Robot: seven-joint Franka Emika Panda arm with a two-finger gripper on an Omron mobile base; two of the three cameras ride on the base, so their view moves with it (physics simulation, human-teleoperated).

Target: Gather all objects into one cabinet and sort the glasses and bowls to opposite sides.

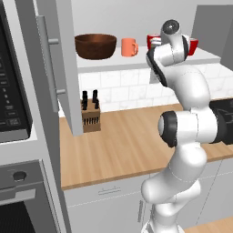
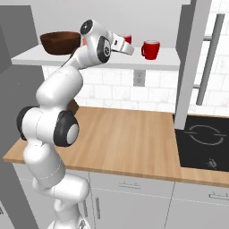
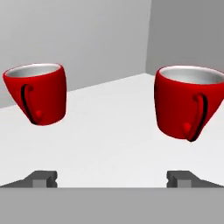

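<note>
Currently:
Gripper: jaws spread wide, holding nothing, raised to the cabinet shelf.
Red cups: left cup, right cup, upright, well apart, far right.
Bowl: shelf left.
Mug: just right of bowl.

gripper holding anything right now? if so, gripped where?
Nothing held. In the hand view the gripper is open, fingertips wide apart over bare shelf, with the left red cup and right red cup standing untouched beyond them.
</note>
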